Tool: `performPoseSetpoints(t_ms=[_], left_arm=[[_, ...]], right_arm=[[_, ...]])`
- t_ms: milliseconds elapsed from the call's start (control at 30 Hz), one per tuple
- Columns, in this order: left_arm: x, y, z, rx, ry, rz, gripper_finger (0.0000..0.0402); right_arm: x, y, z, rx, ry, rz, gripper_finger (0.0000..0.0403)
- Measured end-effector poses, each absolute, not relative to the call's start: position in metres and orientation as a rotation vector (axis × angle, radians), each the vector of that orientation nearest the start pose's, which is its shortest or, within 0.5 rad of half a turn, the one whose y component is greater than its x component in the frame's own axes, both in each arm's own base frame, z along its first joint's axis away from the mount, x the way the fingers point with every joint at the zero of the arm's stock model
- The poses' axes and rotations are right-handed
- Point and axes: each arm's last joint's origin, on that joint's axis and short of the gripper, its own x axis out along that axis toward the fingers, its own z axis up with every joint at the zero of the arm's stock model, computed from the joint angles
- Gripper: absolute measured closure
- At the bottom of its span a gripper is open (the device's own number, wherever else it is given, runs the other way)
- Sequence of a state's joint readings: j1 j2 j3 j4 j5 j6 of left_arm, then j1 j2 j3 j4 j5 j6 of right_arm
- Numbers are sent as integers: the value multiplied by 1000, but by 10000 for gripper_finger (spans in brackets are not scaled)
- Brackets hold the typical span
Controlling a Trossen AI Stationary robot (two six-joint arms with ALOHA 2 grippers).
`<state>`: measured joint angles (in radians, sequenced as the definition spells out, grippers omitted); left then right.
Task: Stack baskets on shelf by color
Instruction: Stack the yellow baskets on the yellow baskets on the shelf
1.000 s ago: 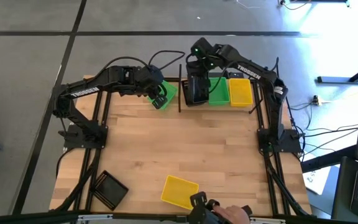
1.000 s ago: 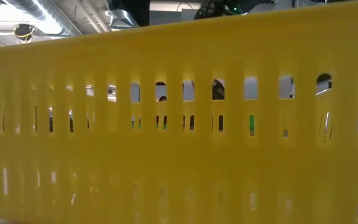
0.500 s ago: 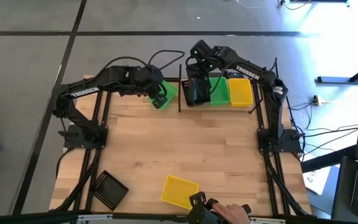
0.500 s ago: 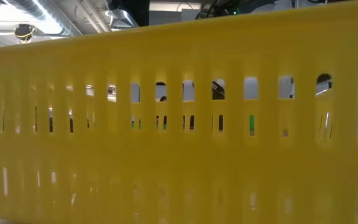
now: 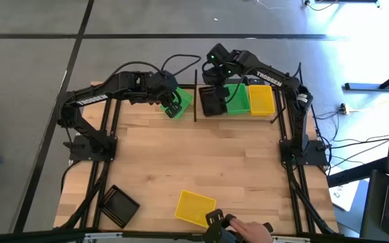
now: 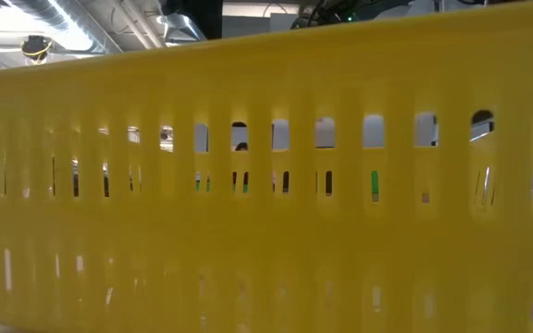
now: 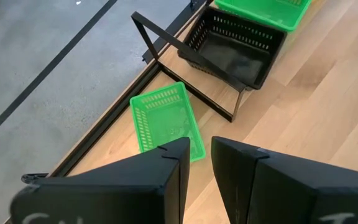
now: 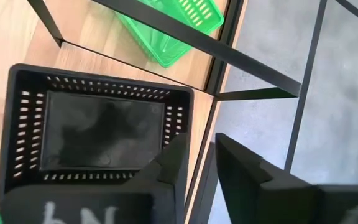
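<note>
My right gripper (image 5: pixel 216 73), jaws barely parted and empty, hovers above the shelved black basket (image 5: pixel 213 100); my empty left gripper (image 5: pixel 174 108) must next grasp the green basket (image 7: pixel 165 120)

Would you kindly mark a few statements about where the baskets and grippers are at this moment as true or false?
1. A black basket sits on the shelf beside a green basket. True.
2. The yellow basket on the shelf lies between the black and green ones. False: the green one is in the middle.
3. The right gripper is shut on the black basket. False: it is open, at that basket's rim.
4. The left gripper is open above a loose green basket. True.
5. Another yellow basket lies on the table's near edge. True.
</note>
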<state>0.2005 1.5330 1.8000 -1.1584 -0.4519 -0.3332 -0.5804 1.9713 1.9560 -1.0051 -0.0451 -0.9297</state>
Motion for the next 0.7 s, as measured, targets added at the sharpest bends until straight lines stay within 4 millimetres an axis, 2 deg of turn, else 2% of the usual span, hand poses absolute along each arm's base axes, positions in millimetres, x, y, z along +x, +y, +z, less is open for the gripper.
performPoseSetpoints(t_ms=[200, 400, 600, 700], left_arm=[[281, 70, 417, -187, 787, 750, 343], [274, 72, 413, -329, 801, 838, 343], [253, 73, 402, -517, 950, 995, 343], [252, 66, 396, -515, 1015, 968, 343]], right_arm=[[352, -229, 328, -516, 1104, -42, 312], [341, -219, 370, -357, 1063, -109, 312], [324, -202, 414, -204, 949, -22, 312], [316, -193, 424, -183, 895, 35, 312]])
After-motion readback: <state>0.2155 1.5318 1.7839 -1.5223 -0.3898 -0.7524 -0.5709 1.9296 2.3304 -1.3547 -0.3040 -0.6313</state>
